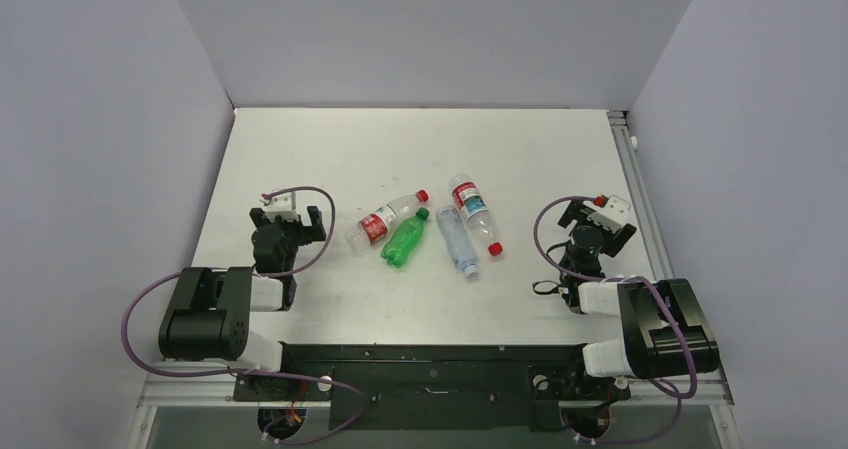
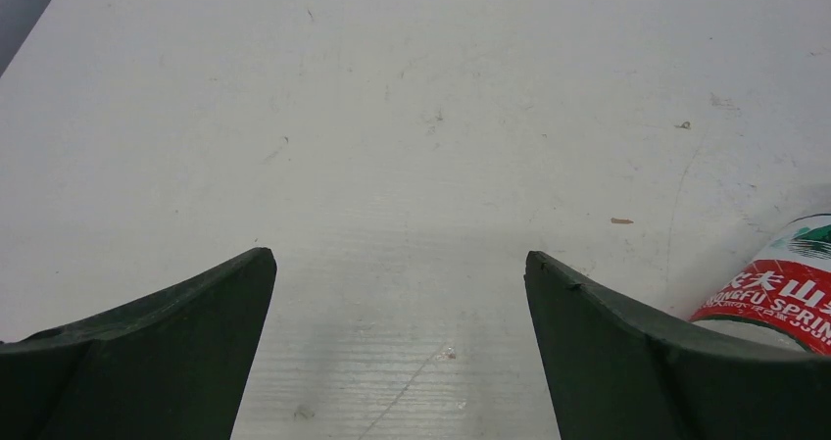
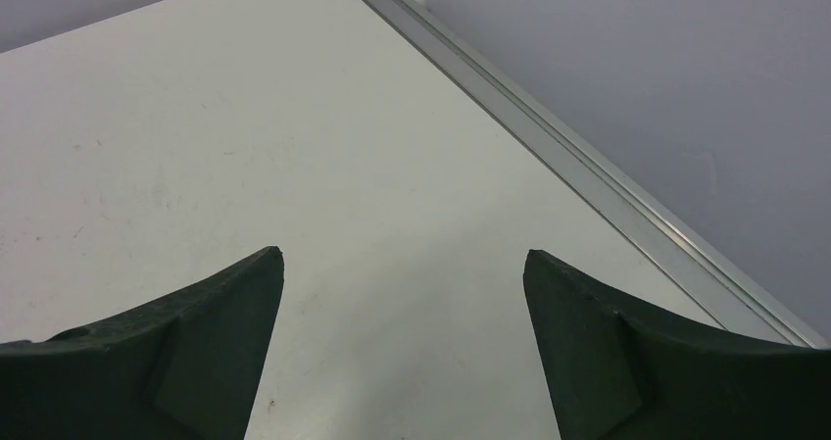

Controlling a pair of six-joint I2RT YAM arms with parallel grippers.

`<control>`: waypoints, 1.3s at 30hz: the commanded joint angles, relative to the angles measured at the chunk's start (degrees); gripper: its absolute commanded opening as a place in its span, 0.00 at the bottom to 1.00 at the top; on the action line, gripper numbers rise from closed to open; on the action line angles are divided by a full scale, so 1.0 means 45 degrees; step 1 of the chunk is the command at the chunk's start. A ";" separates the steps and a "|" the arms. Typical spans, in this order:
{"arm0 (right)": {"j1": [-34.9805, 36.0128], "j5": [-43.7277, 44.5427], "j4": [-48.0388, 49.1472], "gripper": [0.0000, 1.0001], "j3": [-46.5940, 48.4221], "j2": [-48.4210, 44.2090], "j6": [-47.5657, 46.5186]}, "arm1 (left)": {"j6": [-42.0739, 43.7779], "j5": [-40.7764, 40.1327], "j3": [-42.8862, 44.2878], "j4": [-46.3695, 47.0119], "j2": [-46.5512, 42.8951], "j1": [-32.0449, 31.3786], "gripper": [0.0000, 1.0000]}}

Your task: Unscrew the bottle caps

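Observation:
The bottles lie on their sides in a cluster at the table's middle, each with its cap on. A red-labelled bottle has a red cap pointing back right. Beside it the green bottle has a green cap. The pale unlabelled bottle has a whitish cap at its near end. A second red-labelled bottle has a red cap. My left gripper is open over bare table left of the cluster, with a red label at its right edge. My right gripper is open over bare table to the right.
The white table is walled by grey panels on three sides. An aluminium rail runs along the right edge, close to the right gripper. Both arm bases sit on the black mount at the near edge.

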 commanded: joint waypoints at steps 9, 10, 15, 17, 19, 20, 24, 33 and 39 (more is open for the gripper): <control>-0.0071 -0.0136 0.0691 0.87 0.0188 -0.0112 0.0153 | -0.0031 -0.0053 0.0267 0.0362 -0.0070 -0.0058 0.97; -0.0063 -0.0142 0.0701 0.87 0.0181 -0.0123 0.0156 | -0.0031 -0.0053 0.0281 0.0345 -0.0074 -0.0057 0.97; 0.0060 -0.0194 -0.0167 0.87 0.0320 -0.0982 -0.0142 | -0.0120 0.0185 0.0290 0.0335 -0.0216 0.0055 0.97; 0.0577 0.0104 -0.2602 0.87 0.1134 -0.2145 -0.0511 | -0.0465 0.1058 0.1083 -0.1038 -0.1002 0.0743 0.97; 0.1067 0.0080 -0.4879 0.87 0.2356 -0.2771 -0.0329 | -0.0618 0.1502 0.2473 -0.3859 -0.1908 0.1122 0.97; 0.1246 -0.0516 -0.6014 0.87 0.3018 -0.3035 -0.0158 | -0.0271 0.1737 0.2994 -0.5656 -0.2126 0.1175 0.97; 0.1547 -0.2716 -0.9242 0.87 0.5658 -0.3286 0.1050 | 0.0505 0.2639 0.5900 -1.0247 -0.2881 0.1204 0.97; 0.2022 -0.6098 -1.4693 0.87 1.0670 -0.2059 0.2826 | 0.3893 0.5738 1.5103 -2.1903 -0.0074 -0.0010 0.97; 0.3072 -0.5054 -1.7424 0.87 1.2344 -0.1807 0.3049 | 0.5783 0.3065 1.5955 -2.4121 0.1245 -0.3036 0.97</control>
